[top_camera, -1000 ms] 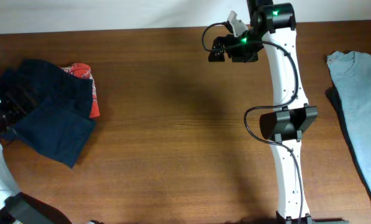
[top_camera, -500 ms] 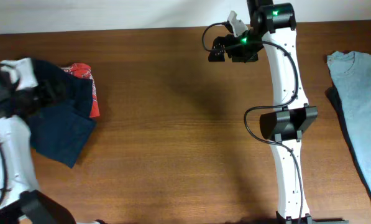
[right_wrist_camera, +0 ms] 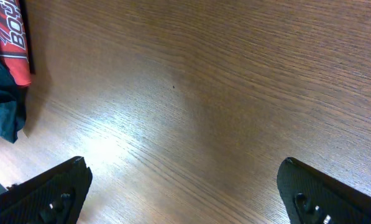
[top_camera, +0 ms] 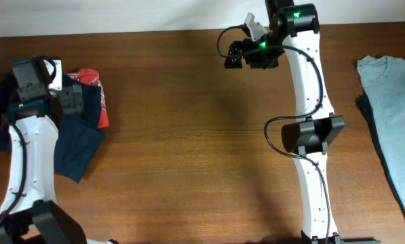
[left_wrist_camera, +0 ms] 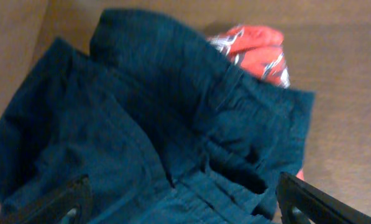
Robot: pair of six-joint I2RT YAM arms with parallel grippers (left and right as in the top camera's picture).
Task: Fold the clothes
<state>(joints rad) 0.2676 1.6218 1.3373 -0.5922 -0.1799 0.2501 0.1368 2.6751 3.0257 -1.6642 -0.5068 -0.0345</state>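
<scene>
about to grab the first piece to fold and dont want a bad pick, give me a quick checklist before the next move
1. Left gripper open: ok, fingers spread wide, nothing between them.
2. Left gripper over the navy garment: ok, the cloth fills the left wrist view.
3. Navy garment lying flat: not ok, it is crumpled and partly covers the red shirt.
4. Left fingers touching the cloth: not yet.
5. Right gripper free: ok, open, holding nothing, above the wood of the table.
6. Grey-blue T-shirt apart from the pile: ok, it lies at the table's opposite end.
</scene>
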